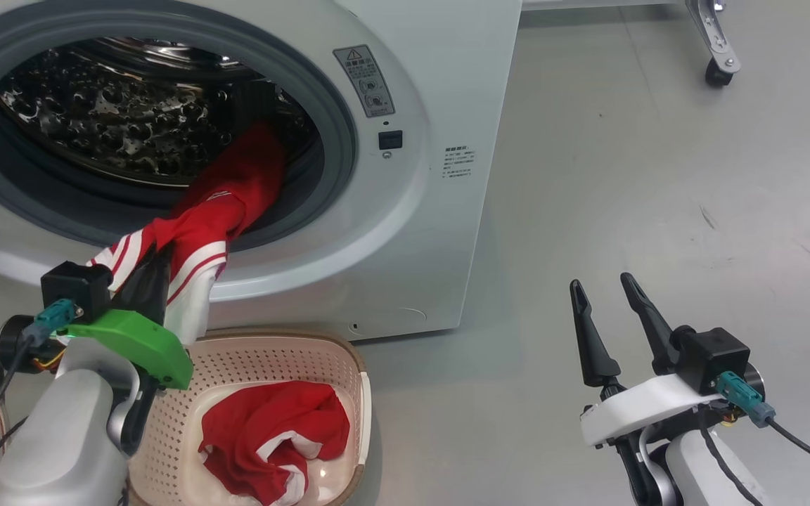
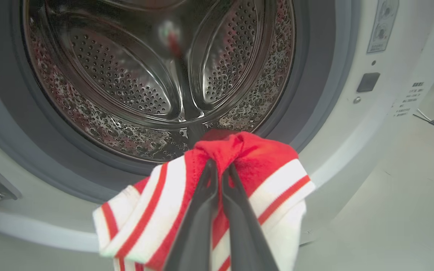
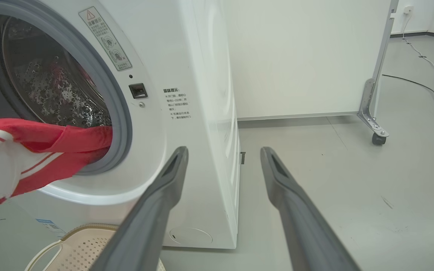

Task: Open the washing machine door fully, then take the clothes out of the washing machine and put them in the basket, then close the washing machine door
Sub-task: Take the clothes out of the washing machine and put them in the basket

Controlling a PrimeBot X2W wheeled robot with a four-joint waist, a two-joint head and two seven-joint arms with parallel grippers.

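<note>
washing machine (image 1: 412,232) mouth open | basket (image 1: 257,365) on floor just below mouth, crumpled red garment (image 1: 271,429) inside | striped red garment (image 1: 229,197) trailing out over seal | left gripper (image 2: 219,167) clamped on its striped hem | right gripper (image 1: 602,282) fingers spread, empty, well right of machine

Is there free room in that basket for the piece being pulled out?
Yes: the back of the basket, between its rim and the red garment lying in it, is bare. The front is crowded by that garment. The floor right of the washing machine is open.
</note>
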